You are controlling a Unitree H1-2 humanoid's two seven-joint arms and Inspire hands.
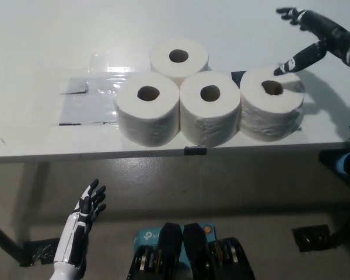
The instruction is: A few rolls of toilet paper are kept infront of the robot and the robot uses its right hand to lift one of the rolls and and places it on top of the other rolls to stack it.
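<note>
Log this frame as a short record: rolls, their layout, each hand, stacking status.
rolls: four toilet paper rolls, all upright on the white table
layout: front row of left roll, middle roll, right roll; back roll behind
right hand: open, above the right roll, fingers spread
left hand: open, resting low, below table edge
stacking: not yet begun

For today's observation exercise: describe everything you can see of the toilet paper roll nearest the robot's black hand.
The rightmost roll is white, soft-looking paper wound around a dark hollow core, standing on end near the table's front edge. It touches the middle roll beside it. The open right hand reaches over it, one fingertip at its top rim; contact is unclear.
</note>
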